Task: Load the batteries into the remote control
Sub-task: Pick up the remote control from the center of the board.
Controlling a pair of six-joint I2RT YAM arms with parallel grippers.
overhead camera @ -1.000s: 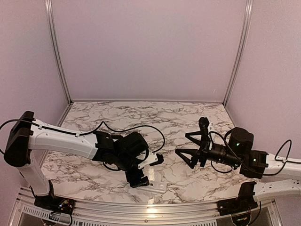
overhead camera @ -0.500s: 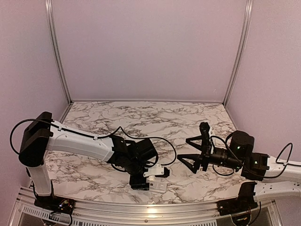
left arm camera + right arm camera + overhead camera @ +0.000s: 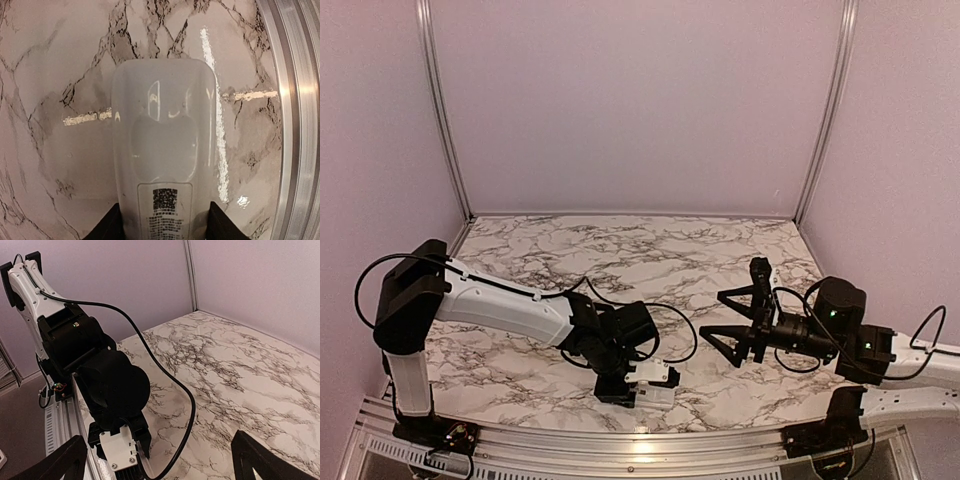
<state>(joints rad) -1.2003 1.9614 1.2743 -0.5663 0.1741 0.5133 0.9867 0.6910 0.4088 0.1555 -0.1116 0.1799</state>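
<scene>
The table (image 3: pixel 620 250) is marble, bounded at its near side by a metal rail (image 3: pixel 295 125). My left gripper (image 3: pixel 165 227) works low at that near edge. Its fingers (image 3: pixel 107 225) press against both long sides of the remote (image 3: pixel 162 150), so it is clamped on it.

The remote lies back-up on the marble, just beside the rail and parallel to it. This orientation, I judge, presents the battery recess upward. The printed label is visible, but I cannot tell whether the cover is on.

Room: the rail closes off one side, and open marble lies on the other side and beyond the far end.

My right gripper (image 3: pixel 713 316) hangs above the table with its jaws wide apart and empty, well clear of the remote and pointing toward it.

The batteries appear in no view.
</scene>
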